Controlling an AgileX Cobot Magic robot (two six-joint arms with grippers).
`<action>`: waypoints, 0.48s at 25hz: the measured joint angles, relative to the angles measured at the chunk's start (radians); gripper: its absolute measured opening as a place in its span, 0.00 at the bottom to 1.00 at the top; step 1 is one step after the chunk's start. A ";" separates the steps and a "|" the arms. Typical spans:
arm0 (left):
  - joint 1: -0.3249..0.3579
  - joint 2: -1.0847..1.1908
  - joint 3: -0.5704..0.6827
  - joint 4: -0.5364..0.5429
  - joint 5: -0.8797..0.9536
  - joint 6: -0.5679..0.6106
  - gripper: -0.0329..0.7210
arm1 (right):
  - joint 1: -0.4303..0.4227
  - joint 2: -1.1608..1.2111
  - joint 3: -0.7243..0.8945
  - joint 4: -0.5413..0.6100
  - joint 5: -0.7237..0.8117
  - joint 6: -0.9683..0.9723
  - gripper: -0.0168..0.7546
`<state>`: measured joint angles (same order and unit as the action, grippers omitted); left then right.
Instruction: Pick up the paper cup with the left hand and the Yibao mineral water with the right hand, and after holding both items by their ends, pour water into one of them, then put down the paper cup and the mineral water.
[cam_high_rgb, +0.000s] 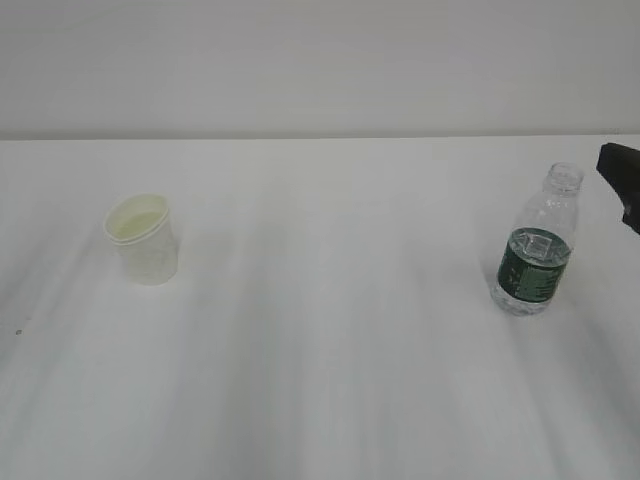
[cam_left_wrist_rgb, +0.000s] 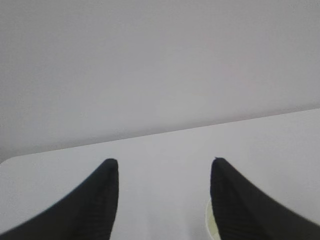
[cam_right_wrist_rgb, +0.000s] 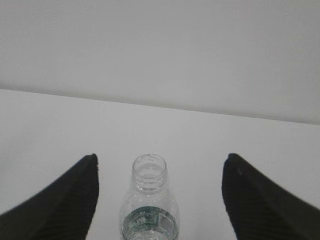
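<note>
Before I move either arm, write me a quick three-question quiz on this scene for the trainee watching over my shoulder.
1. True or false: the Yibao mineral water stands upright with no cap on its neck.
2. The right gripper is: A) shut on the bottle, B) open with the bottle's neck between its fingers, untouched, C) shut on nothing.
3. Fill in: in the left wrist view, the only glimpse of the paper cup is a sliver of rim beside the left gripper's ______ finger.

Key:
1. True.
2. B.
3. Right-hand finger as pictured; the left gripper is open and holds nothing.
</note>
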<state>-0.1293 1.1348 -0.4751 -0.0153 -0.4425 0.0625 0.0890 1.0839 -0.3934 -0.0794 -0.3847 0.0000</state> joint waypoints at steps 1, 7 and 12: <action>0.000 -0.009 -0.003 0.000 0.012 0.000 0.59 | 0.000 -0.010 -0.006 0.000 0.018 0.000 0.77; 0.000 -0.086 -0.011 0.000 0.110 0.000 0.59 | 0.000 -0.068 -0.044 0.000 0.149 0.000 0.77; 0.000 -0.156 -0.014 0.000 0.194 0.000 0.58 | 0.000 -0.137 -0.052 0.000 0.219 0.000 0.77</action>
<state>-0.1293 0.9785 -0.4894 -0.0153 -0.2480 0.0625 0.0890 0.9466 -0.4458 -0.0794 -0.1657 0.0000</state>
